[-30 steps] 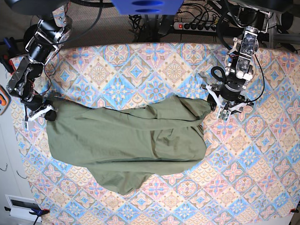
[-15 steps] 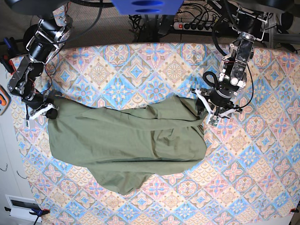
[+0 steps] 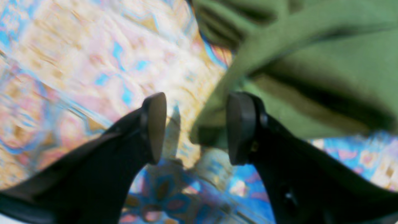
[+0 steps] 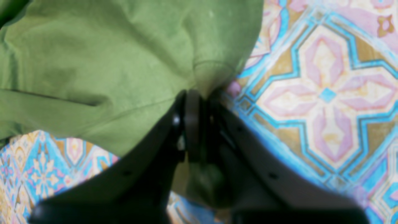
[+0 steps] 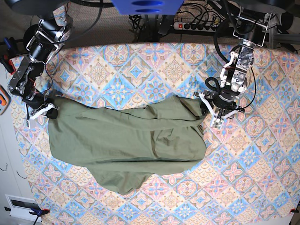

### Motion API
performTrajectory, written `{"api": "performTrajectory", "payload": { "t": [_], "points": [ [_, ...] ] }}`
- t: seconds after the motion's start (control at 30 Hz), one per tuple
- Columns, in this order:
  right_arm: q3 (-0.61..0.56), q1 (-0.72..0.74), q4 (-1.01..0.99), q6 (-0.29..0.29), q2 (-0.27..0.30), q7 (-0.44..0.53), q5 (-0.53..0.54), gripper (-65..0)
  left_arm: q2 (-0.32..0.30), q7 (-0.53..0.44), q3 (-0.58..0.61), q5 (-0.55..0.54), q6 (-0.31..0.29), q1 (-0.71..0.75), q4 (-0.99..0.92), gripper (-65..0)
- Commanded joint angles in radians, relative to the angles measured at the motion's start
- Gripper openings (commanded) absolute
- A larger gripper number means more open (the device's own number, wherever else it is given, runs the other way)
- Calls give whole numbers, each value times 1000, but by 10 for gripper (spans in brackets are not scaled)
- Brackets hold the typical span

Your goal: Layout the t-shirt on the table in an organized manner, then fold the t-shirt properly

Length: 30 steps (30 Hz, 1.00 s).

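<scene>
Here the t-shirt [image 5: 126, 140] is lying rumpled across the middle of the table [image 5: 154, 65], its bulk spreading from nine o'clock toward three o'clock, one flap trailing toward six. The right gripper [image 4: 199, 124] is pinching a fold of the shirt's nine o'clock edge, its jaws nearly together on the cloth. The left gripper [image 3: 194, 127] is hovering at the three o'clock edge, jaws standing wide, the cloth's corner lying between them, ungripped.
</scene>
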Motion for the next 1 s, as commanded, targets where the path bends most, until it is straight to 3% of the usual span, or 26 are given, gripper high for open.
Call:
{"api": "performTrajectory", "payload": {
  "t": [0.0, 0.1, 0.17, 0.23, 0.3, 0.43, 0.6, 0.77, 0.97],
  "points": [
    [2, 19, 17, 3, 22, 17, 17, -628, -5, -21, 9, 2, 3, -29, 5, -347],
    [2, 19, 17, 3, 22, 17, 17, -628, 27, -21, 24, 2, 3, -55, -56, -352],
    [2, 19, 17, 3, 22, 17, 17, -628, 46, -21, 26, 2, 3, -76, -114, -390],
    [2, 19, 17, 3, 22, 17, 17, -628, 56, -22, 27, 4, 3, -104, -157, -493],
    [2, 19, 21, 3, 22, 17, 17, -628, 58, -22, 27, 4, 3, -121, -176, -650],
    [2, 19, 26, 3, 22, 16, 17, -628, 50, -22, 16, 10, 3, -125, -140, -650],
    [8, 19, 44, 3, 25, -55, 17, -629, 13, -22, -89, 12, 5, -90, 4, -650],
    [8, 19, 184, 3, 25, -115, 17, -630, -26, -13, -177, 12, 5, -68, 139, -650],
    [8, 27, 362, 3, 28, -193, 18, -629, -88, -11, -191, 13, 5, -55, 283, -650]
  ]
}}
